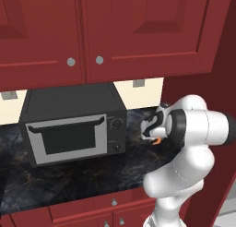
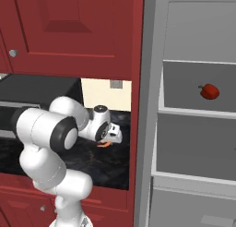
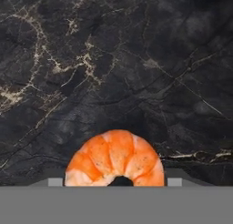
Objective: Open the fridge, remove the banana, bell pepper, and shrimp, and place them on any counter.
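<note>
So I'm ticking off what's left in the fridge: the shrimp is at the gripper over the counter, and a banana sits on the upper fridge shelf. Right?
Not quite. The thing on the upper shelf of the fridge is the red bell pepper, not a banana, as the right base view shows. The shrimp is indeed at the gripper over the counter.

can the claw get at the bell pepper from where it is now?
Probably not directly. The claw hangs over the counter with the shrimp at its tips; the bell pepper sits on a shelf of the open fridge, past the red cabinet side panel.
</note>
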